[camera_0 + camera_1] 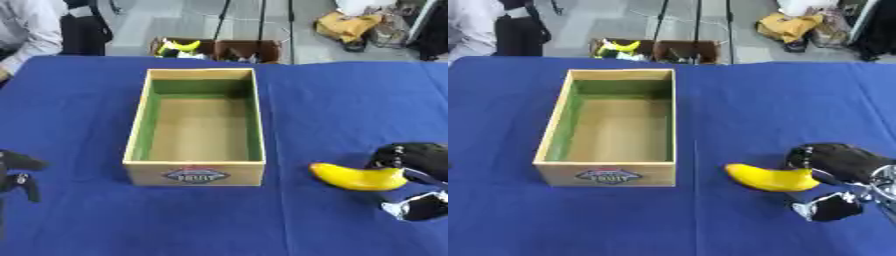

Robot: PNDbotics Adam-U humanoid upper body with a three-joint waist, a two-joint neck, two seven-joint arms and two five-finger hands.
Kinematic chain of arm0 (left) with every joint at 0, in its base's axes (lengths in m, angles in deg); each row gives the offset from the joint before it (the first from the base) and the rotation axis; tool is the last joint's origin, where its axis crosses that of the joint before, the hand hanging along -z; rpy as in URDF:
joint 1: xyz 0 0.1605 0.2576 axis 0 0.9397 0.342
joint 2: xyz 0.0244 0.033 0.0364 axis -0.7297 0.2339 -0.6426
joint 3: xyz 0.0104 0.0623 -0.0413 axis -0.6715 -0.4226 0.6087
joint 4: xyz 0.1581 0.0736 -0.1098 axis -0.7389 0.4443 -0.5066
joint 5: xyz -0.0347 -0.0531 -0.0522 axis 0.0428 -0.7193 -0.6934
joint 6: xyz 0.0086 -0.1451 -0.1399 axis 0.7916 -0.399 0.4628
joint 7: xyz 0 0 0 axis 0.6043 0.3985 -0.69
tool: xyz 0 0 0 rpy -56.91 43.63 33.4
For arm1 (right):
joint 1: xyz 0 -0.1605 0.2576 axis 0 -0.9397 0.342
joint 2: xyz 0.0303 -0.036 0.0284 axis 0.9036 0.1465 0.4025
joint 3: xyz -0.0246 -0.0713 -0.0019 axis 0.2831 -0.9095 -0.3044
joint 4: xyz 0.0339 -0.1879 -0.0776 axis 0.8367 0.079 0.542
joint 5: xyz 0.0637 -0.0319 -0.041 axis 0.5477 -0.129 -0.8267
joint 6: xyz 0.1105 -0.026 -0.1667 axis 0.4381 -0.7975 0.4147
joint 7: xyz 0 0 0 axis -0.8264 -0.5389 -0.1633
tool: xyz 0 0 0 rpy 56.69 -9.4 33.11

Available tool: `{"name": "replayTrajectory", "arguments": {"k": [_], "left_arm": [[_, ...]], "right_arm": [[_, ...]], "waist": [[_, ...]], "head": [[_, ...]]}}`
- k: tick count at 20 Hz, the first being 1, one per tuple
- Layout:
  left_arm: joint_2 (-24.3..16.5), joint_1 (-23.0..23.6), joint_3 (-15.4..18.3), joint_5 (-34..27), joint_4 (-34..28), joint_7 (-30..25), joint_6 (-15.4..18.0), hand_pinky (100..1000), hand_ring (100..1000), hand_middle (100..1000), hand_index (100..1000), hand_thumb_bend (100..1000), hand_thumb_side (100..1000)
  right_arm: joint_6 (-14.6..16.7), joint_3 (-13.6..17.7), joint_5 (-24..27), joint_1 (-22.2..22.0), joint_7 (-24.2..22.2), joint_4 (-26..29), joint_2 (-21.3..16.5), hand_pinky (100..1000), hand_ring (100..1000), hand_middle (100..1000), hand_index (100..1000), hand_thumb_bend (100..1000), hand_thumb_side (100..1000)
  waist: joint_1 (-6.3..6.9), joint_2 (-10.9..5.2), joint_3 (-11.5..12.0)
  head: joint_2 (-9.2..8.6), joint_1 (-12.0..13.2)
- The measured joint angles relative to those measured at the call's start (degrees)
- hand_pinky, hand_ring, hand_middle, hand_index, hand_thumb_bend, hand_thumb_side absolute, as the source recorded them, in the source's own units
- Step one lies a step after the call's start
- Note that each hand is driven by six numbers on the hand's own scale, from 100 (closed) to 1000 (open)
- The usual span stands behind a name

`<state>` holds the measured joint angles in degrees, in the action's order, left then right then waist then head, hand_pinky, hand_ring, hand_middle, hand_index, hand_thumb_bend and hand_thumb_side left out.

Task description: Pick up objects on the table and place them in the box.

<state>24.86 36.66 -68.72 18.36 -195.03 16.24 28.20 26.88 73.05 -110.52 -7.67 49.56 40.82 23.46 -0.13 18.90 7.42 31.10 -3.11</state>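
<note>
Right eye view: right hand (837, 167) near table's (745, 100) right edge, fingers open at banana (770, 179); left hand (16, 172) cut off at left edge, grip unclear; box (610, 125) mid-table

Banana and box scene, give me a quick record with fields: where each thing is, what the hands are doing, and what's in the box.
banana: yellow banana, on the blue tablecloth, right of the box
right hand: right hand, open at the banana's right end
left hand: left hand, idle at the left edge, fingers relaxed
box: wooden box, open top, green inner walls, label on its front
box contents: nothing visible inside
</note>
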Motion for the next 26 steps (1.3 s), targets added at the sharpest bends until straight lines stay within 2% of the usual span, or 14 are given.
{"name": "replayTrajectory", "arguments": {"k": [7,26], "left_arm": [[0.0,0.0,-0.2,0.0,0.0,0.0,0.0,247,581,481,575,100,948],[0.0,0.0,-0.3,0.0,0.0,-0.2,0.2,246,584,482,575,100,948]], "right_arm": [[0.1,-0.3,-0.1,0.5,0.3,-0.5,0.0,811,867,689,785,161,548],[-0.4,-0.6,-0.2,0.5,3.4,-1.0,-0.1,796,840,609,720,107,569]], "waist": [[0.00,0.00,0.1],[0.02,0.15,0.1]], "head": [[0.00,-0.1],[-0.21,-0.1]]}}
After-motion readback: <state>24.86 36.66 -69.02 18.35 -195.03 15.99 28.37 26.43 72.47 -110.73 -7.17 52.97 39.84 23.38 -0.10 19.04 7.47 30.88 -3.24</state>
